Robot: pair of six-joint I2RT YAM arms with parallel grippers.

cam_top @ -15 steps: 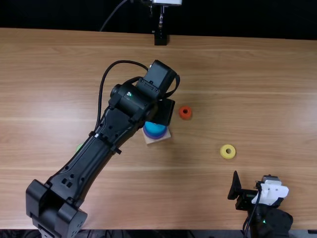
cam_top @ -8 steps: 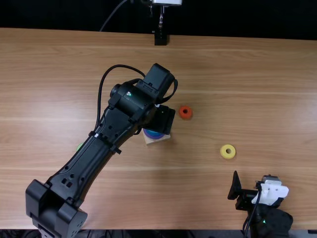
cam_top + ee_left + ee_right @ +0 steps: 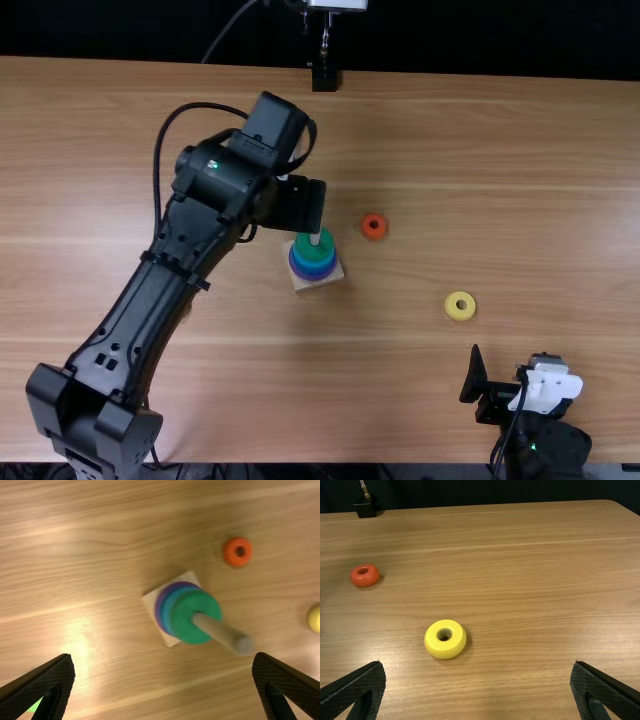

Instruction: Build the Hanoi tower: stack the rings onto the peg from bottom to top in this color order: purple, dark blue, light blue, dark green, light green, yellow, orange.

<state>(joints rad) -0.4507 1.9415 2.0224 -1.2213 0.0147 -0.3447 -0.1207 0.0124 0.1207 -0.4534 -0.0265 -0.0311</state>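
The left gripper (image 3: 164,656) and right gripper (image 3: 477,664) have fingers apart; the light green ring (image 3: 34,706), likely light, stiff and slick, wants pinching across its outer sides.

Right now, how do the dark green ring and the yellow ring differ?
Place: the dark green ring sits on top of the stack; the yellow ring lies loose on the table.
Hole: the peg runs through the dark green ring; the yellow ring's is open.
Size: the dark green ring is wider than the yellow ring.
Shared: both are round and lie flat.
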